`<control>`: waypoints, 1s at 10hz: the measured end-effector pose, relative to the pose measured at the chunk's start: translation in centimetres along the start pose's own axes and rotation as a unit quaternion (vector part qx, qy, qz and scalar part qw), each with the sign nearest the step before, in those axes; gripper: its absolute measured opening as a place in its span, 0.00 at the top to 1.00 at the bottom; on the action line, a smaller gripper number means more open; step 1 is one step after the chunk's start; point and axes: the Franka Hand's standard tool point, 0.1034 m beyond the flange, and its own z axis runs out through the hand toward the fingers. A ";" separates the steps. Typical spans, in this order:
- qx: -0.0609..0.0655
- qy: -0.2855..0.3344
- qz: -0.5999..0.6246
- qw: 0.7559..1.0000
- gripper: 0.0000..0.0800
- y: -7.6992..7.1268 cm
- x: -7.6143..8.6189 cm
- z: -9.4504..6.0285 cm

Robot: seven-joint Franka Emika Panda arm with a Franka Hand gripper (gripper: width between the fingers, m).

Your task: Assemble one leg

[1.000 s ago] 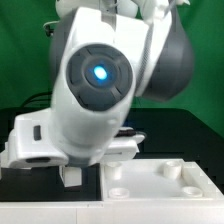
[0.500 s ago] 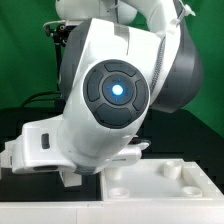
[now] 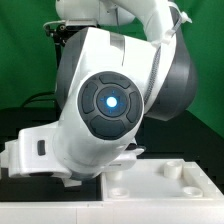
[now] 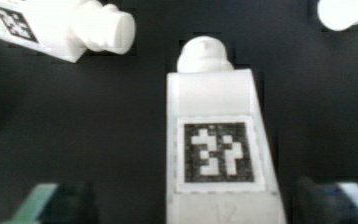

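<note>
Leg one (image 4: 213, 120) lies between the tool's (image 4: 202, 197) spread jaws; leg two (image 4: 60, 28) nearby.

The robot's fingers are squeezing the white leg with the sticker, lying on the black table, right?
Not squeezing. The wrist view shows the gripper open: its fingers stand apart from the leg on both sides, with black table showing in the gaps. The leg is white, has the tag sticker and lies on the black table.
</note>
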 end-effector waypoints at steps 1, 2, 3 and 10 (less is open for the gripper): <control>0.000 0.000 0.000 1.000 0.50 0.0 0.0 0.0; 0.000 0.000 0.000 1.000 0.65 0.0 0.0 0.0; 0.000 0.001 0.000 1.000 0.65 0.0 0.0 0.0; 0.032 0.086 0.108 0.990 0.64 -6.3 -3.2 -9.4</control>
